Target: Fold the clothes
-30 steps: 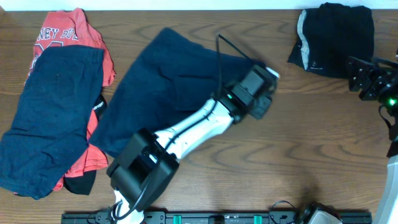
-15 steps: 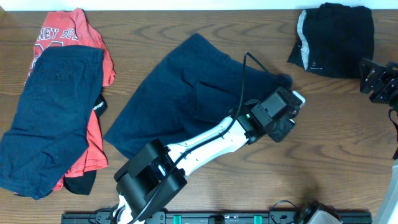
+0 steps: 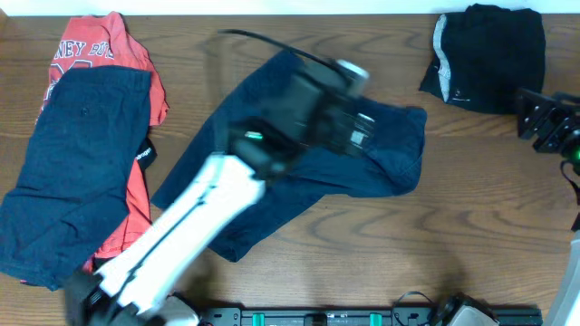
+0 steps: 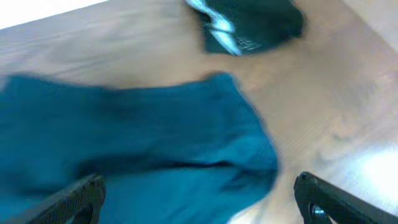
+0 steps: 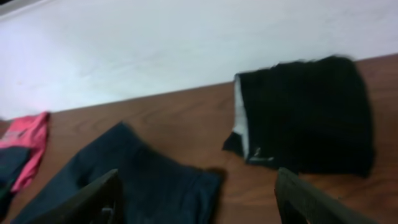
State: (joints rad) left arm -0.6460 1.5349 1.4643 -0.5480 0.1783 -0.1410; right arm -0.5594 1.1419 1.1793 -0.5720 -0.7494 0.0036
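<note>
A pair of dark navy shorts (image 3: pixel 390 154) lies spread across the middle of the table, its right end rumpled. My left gripper (image 3: pixel 362 134) hovers over it, blurred by motion. In the left wrist view the left gripper (image 4: pixel 202 202) is open above the shorts (image 4: pixel 155 130), and nothing sits between its fingers (image 4: pixel 81 198). My right gripper (image 3: pixel 524 116) stands open at the right edge, facing the shorts (image 5: pixel 143 180). The right gripper (image 5: pixel 199 202) holds nothing. A folded black garment with a grey-white stripe (image 3: pixel 494 54) lies at the back right.
At the left is a pile: a red T-shirt (image 3: pixel 100 41) with white lettering, another pair of navy shorts (image 3: pixel 72 163) on top, and a black item (image 3: pixel 138 156) underneath. Bare wooden table (image 3: pixel 471 226) lies in front of the right gripper.
The left gripper has opened and let go of the shorts' right end, then swung back left over them. The shorts now reach further right. The right gripper has barely moved.
</note>
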